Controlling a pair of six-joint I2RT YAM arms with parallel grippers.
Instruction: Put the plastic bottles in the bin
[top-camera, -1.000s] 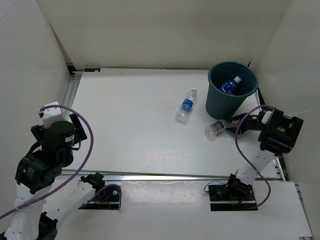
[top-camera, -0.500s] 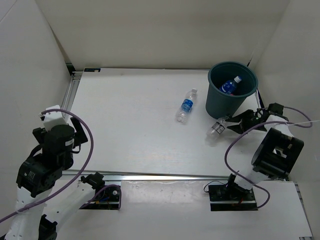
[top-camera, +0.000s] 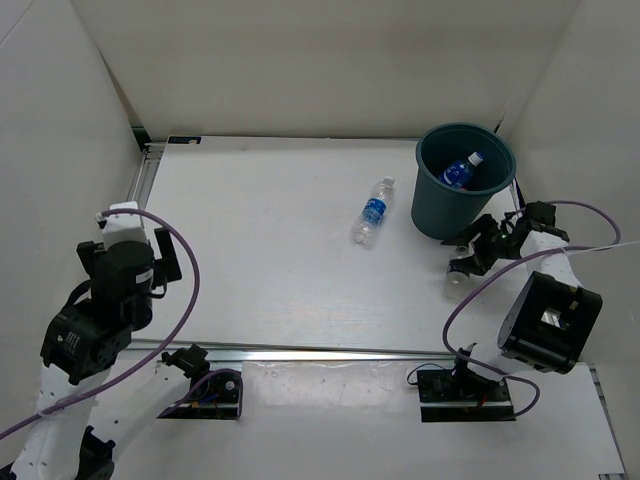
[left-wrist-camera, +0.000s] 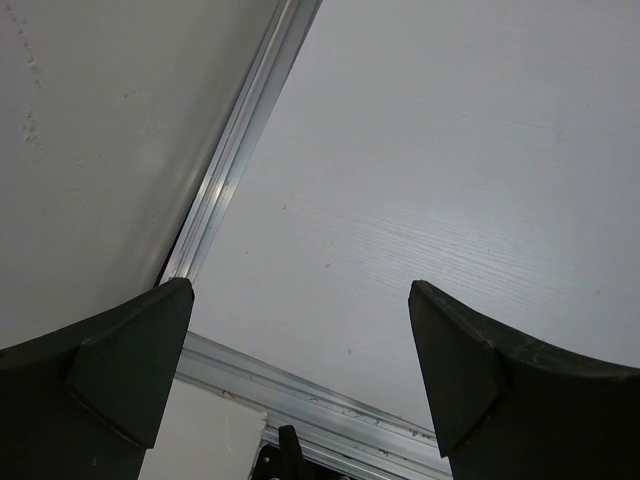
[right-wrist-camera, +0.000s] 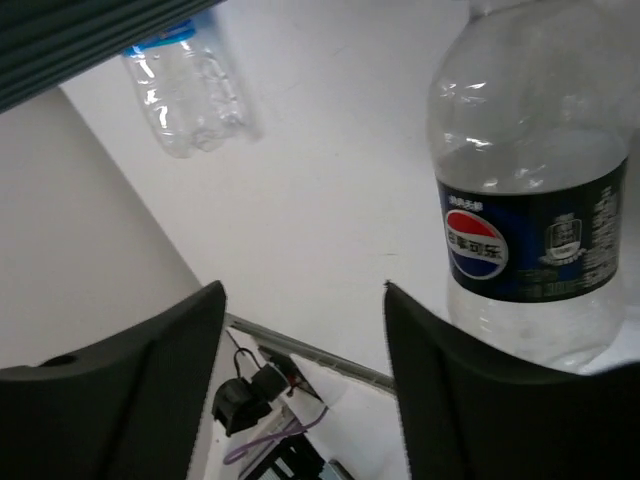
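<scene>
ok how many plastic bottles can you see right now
3. One bottle inside the bin, another bottle lying on the table left of it, a third bottle beside the right end effector by the bin's base. More may be hidden inside the bin.

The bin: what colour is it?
The bin is dark teal-green; the top external view shows it best.

The table is showing a matt white surface with a fine grain, edged by a shiny metal rail. The bin is looking like smooth dark plastic, and the bottle is gleaming as clear, glossy plastic.
</scene>
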